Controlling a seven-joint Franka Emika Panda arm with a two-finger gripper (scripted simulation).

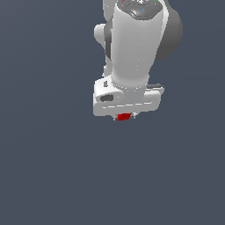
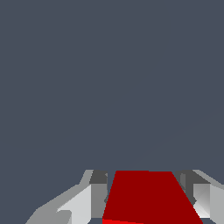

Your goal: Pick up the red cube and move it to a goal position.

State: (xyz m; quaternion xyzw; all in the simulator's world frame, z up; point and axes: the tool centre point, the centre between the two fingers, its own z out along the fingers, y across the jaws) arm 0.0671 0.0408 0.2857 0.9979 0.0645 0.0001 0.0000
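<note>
The red cube (image 1: 125,117) shows as a small red patch just under the white hand of the arm in the exterior view. In the wrist view the red cube (image 2: 148,197) fills the space between the two fingers. One grey finger pad (image 2: 99,192) stands against one side of it and the other against the opposite side. My gripper (image 1: 125,115) is shut on the cube, and the hand hides most of the fingers in the exterior view. No goal marker shows in either view.
The white arm (image 1: 134,44) reaches down from the top of the exterior view over a plain dark grey-blue surface (image 1: 52,167). Nothing else is in view.
</note>
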